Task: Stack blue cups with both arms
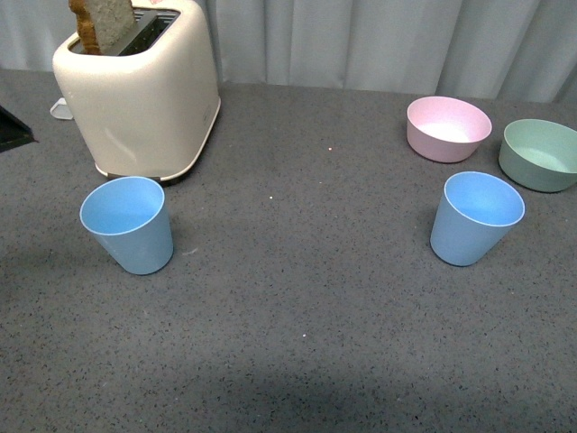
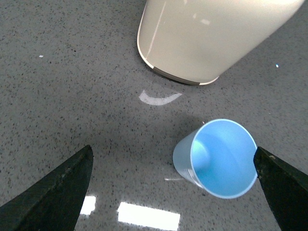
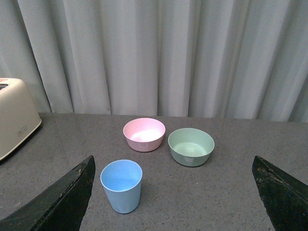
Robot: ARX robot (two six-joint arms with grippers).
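Observation:
Two light blue cups stand upright and apart on the grey table. The left cup (image 1: pixel 129 224) is in front of the toaster; the right cup (image 1: pixel 475 216) is in front of the bowls. Only the tip of my left gripper shows in the front view. My left gripper (image 2: pixel 174 166) is open above the left cup (image 2: pixel 216 159), which sits close to one finger (image 2: pixel 284 185). My right gripper (image 3: pixel 173 192) is open and empty, some way back from the right cup (image 3: pixel 121 186), which lies nearer one finger (image 3: pixel 62 202).
A cream toaster (image 1: pixel 140 90) with a slice of bread stands at the back left. A pink bowl (image 1: pixel 447 128) and a green bowl (image 1: pixel 541 154) sit at the back right. A grey curtain hangs behind the table.

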